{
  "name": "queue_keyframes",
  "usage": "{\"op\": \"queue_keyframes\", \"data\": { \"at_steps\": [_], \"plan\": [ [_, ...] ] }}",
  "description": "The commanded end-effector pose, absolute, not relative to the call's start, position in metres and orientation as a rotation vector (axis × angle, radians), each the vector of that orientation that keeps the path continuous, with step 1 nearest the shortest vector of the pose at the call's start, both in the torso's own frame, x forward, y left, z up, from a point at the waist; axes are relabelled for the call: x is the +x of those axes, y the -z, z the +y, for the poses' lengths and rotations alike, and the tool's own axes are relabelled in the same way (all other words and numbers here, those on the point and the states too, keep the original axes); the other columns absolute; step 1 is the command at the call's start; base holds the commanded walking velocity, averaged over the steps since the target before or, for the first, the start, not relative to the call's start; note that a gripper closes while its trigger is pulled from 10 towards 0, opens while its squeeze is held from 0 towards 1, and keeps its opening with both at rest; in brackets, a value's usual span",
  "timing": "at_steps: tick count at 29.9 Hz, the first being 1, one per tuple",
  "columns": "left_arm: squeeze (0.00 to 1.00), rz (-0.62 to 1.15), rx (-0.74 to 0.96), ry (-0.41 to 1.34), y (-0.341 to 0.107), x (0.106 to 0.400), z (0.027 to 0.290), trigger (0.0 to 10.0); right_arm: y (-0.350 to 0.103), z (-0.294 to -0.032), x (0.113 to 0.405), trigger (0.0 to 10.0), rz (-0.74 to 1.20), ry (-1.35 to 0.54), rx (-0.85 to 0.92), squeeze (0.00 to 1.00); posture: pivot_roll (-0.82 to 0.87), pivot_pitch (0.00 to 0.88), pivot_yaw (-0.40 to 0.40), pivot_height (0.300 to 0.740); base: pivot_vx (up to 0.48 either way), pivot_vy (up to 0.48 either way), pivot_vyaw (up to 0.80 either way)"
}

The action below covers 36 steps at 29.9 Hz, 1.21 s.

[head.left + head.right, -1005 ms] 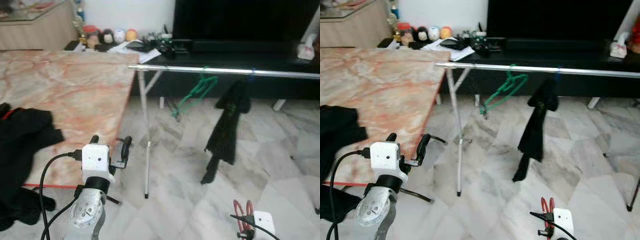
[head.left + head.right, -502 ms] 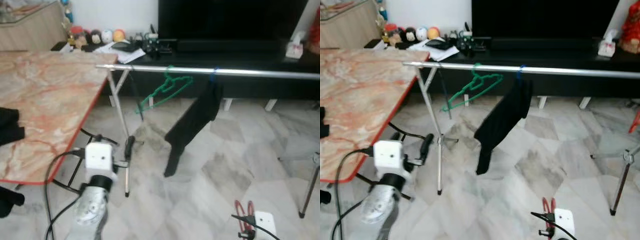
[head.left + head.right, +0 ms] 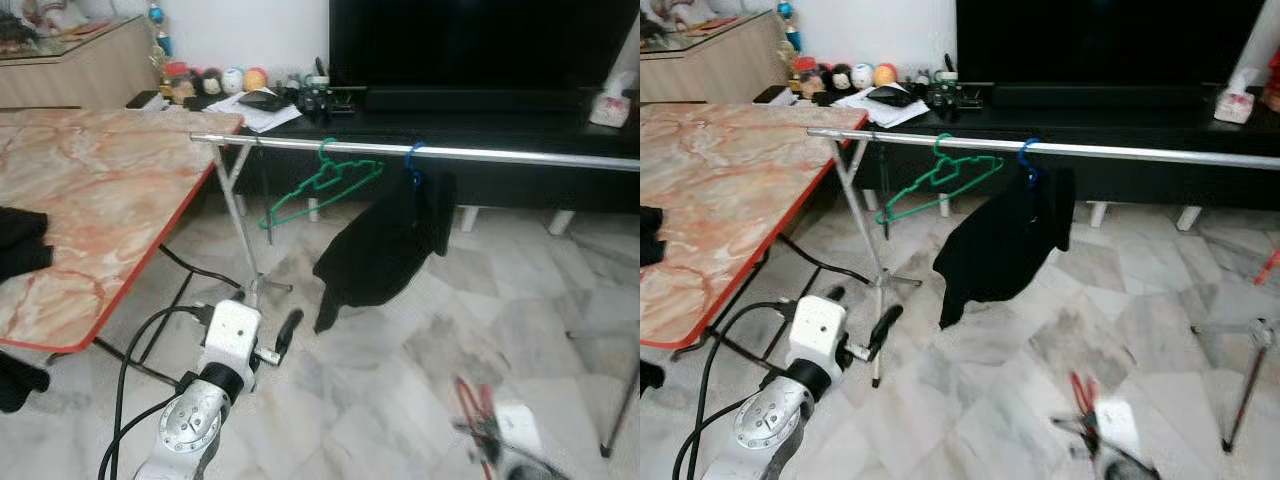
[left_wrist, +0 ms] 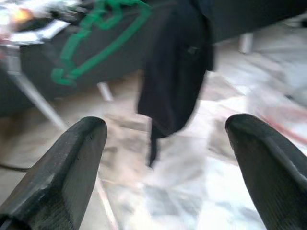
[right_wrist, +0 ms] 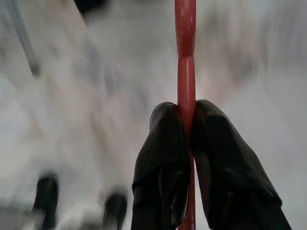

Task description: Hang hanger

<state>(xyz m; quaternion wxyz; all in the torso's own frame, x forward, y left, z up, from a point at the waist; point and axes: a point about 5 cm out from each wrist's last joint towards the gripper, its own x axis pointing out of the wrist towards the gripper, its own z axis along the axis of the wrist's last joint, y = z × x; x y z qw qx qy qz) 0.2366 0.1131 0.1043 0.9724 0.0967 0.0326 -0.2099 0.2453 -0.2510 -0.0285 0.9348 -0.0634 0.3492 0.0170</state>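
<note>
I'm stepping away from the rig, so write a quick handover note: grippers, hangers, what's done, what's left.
Right gripper: shut on the red hanger, held low over the floor.
Left gripper: open, nothing in it, pointing toward the rail.
Silver rail: carries an empty green hanger and a blue hanger with a black garment.
More black clothing lies on the marble table.
Done: red hanger in grasp. Left: hook it on the rail.

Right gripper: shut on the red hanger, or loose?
Shut on it: right gripper fingers press both sides of the red hanger.
</note>
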Motion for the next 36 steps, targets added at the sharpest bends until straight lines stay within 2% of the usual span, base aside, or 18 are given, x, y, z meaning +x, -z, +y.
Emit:
{"op": "queue_keyframes", "data": {
  "at_steps": [1,4,8,12,15,19,23,25,27,28,31,36],
  "plan": [
    [0.00,0.083,0.199,0.469,-0.104,0.237,0.111,10.0,0.016,-0.256,0.257,10.0,0.663,-0.073,-0.192,0.00,-0.08,0.000,0.018,0.740,0.000,0.000,0.00],
    [0.00,0.082,0.188,0.551,-0.105,0.237,0.103,10.0,0.000,-0.265,0.270,10.0,0.616,-0.119,-0.290,0.00,-0.08,0.000,0.022,0.740,0.000,0.000,0.00],
    [0.00,0.085,0.176,0.633,-0.106,0.237,0.096,10.0,-0.016,-0.266,0.283,10.0,0.576,-0.214,-0.278,0.00,-0.09,0.000,0.028,0.740,0.000,0.000,0.00],
    [0.00,0.099,0.198,0.790,-0.106,0.236,0.085,10.0,-0.037,-0.247,0.298,10.0,0.541,-0.562,-0.353,0.00,-0.10,0.000,0.027,0.740,0.000,0.000,0.00],
    [0.00,0.104,0.197,0.884,-0.109,0.233,0.080,10.0,-0.049,-0.241,0.306,10.0,0.524,-0.669,-0.417,0.00,-0.10,0.000,0.026,0.740,0.000,0.000,0.00],
    [0.00,0.109,0.202,0.938,-0.111,0.231,0.079,10.0,-0.054,-0.238,0.308,10.0,0.520,-0.728,-0.430,0.00,-0.10,0.000,0.027,0.740,0.000,0.000,0.00],
    [0.00,0.161,0.198,1.075,-0.109,0.224,0.078,10.0,-0.062,-0.227,0.309,10.0,0.530,-0.914,-0.496,0.00,-0.10,0.000,0.026,0.740,0.000,0.000,0.00],
    [0.00,0.162,0.198,1.077,-0.110,0.224,0.078,10.0,-0.063,-0.227,0.309,10.0,0.531,-0.917,-0.496,0.00,-0.10,0.000,0.026,0.740,0.000,0.000,0.00],
    [0.00,0.178,0.249,1.161,-0.107,0.226,0.078,10.0,-0.066,-0.212,0.302,10.0,0.561,-1.147,-0.584,0.00,-0.11,0.000,0.034,0.740,0.000,0.000,0.00],
    [0.00,0.179,0.261,1.174,-0.107,0.227,0.078,10.0,-0.066,-0.211,0.300,10.0,0.570,-1.181,-0.604,0.00,-0.11,0.000,0.034,0.740,0.000,0.000,0.00],
    [0.00,0.178,0.356,1.206,-0.102,0.229,0.077,10.0,-0.070,-0.209,0.301,10.0,0.564,-1.220,-0.664,0.00,-0.11,0.000,0.037,0.740,0.000,0.000,0.00],
    [0.00,0.166,0.403,1.220,-0.102,0.233,0.077,10.0,-0.076,-0.204,0.300,10.0,0.553,-1.280,-0.694,0.00,-0.11,0.000,0.038,0.740,0.000,0.000,0.00]
  ]
}}
